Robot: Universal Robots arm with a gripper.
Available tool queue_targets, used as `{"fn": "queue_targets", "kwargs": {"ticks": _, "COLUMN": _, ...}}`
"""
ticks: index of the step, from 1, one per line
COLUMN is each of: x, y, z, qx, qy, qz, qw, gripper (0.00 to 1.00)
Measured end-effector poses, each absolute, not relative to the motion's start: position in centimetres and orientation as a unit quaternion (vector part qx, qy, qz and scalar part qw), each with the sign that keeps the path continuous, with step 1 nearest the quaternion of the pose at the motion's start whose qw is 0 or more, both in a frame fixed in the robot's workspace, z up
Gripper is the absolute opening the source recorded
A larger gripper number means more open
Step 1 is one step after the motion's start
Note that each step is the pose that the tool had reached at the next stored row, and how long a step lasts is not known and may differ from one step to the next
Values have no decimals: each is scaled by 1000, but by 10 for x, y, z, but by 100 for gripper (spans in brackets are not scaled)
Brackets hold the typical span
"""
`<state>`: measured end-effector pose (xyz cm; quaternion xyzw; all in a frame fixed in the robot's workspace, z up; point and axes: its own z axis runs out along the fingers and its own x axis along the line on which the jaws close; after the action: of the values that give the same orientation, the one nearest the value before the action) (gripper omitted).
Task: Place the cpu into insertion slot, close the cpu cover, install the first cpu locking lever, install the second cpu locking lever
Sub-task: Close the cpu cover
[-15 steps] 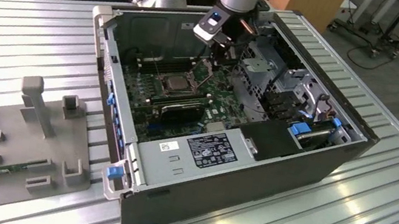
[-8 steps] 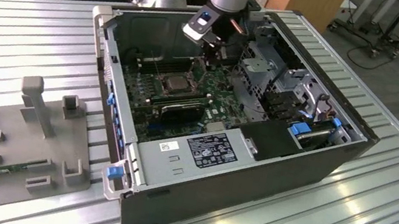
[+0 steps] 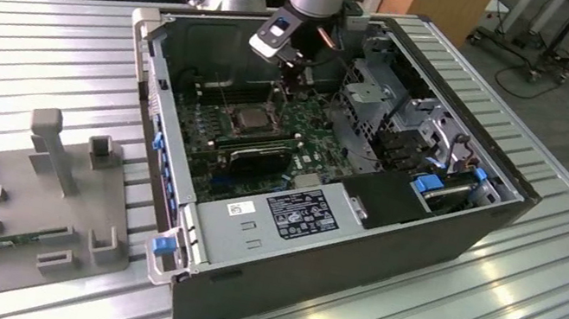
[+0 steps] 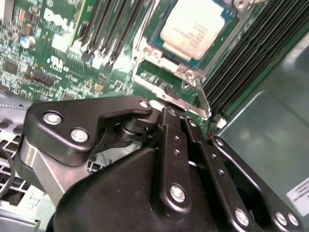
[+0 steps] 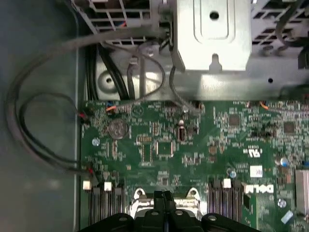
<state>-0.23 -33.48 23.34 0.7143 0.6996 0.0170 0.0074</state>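
The cpu (image 4: 192,25) is cut off by the picture's edge in the second wrist view and is plain to see in the exterior view. There the insertion slot (image 3: 250,121) holding it lies at seven o'clock from the gripper (image 3: 297,72). It is a dull silver square rimmed by the cpu cover (image 4: 145,48); the jaws are pressed together.

cpu (image 4: 192,26) in insertion slot (image 4: 153,44), memory slots (image 4: 251,53) both sides
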Motion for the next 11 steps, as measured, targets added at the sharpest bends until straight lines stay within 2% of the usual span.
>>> {"fn": "queue_targets", "kwargs": {"ticks": 11, "x": -21, "y": -335, "z": 232, "qx": 718, "qy": 696, "qz": 18, "qw": 8, "gripper": 11}}
